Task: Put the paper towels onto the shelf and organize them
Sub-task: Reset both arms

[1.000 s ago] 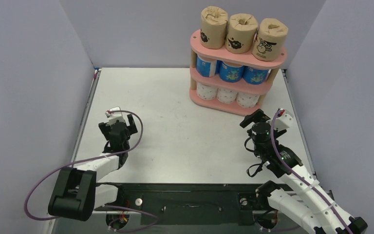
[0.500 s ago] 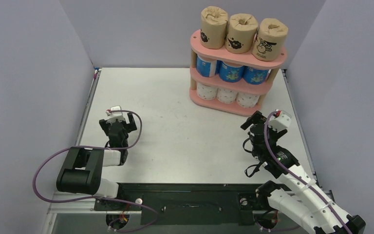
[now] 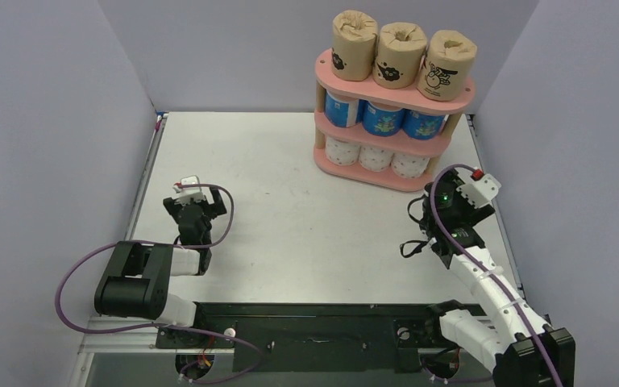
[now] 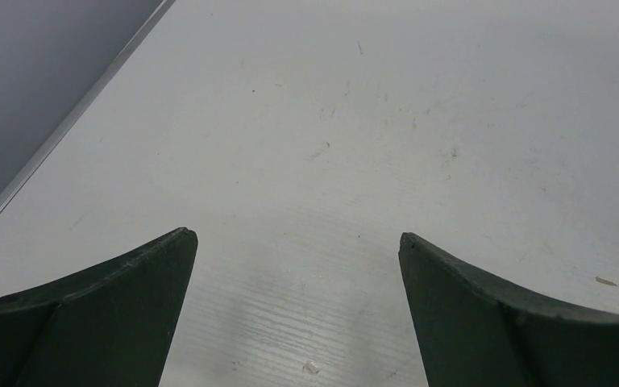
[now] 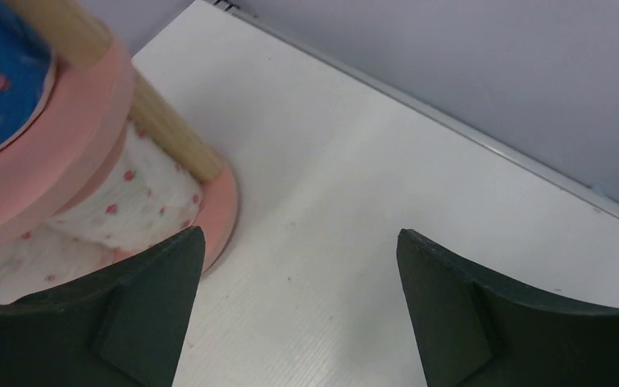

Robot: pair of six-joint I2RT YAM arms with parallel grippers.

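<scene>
shelf point(image 3: 371, 176): pink, three oval tiers on light wooden posts, at the table's point(image 3: 290, 201) far right.
top tier: three brown rolls point(image 3: 401, 55) with black animal drawings, upright, side by side.
middle tier: three blue patterned rolls point(image 3: 383, 119).
bottom tier: three white rolls point(image 3: 375, 156) with pink dots.
overhead view: shows all nine rolls.
right wrist view: shows only the shelf's right end, one post point(image 5: 169, 125) and parts of some blue and white rolls.
left gripper point(image 4: 298, 242): well left of the shelf, jaws spread wide, empty.
right gripper point(image 5: 300, 234): just before the shelf's right end, jaws apart, empty, not touching it.
</scene>
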